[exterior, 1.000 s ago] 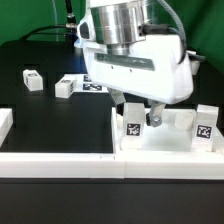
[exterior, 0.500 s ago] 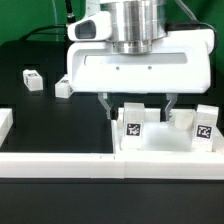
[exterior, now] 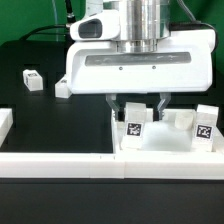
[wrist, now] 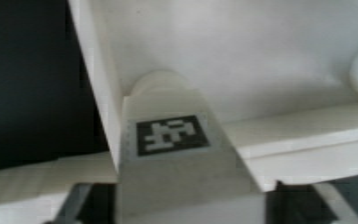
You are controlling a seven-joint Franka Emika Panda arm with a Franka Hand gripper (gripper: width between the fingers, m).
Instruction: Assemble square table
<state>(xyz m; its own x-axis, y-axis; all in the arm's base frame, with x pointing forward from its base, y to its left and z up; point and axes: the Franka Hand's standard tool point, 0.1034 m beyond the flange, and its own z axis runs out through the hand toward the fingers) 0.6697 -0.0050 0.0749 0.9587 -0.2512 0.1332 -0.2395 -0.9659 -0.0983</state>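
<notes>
While the grasp on 1 leg (exterior: 134,128) looks to be the step in hand, the border bar (exterior: 60,163), a long matte white strip, lies just in front of the tabletop (exterior: 175,150). That leg, a small white block with a black-and-white tag, stands upright at the tabletop's edge on the exterior view's left. The gripper (exterior: 137,106) straddles it with its jaws narrow; whether the pads touch, I cannot tell. The next move probably calls for a firm pinch and a straight lift. 1 more tagged leg stands toward the tabletop's other side. 2 small blocks (exterior: 33,78) lie beyond it on the black table (exterior: 30,45).
</notes>
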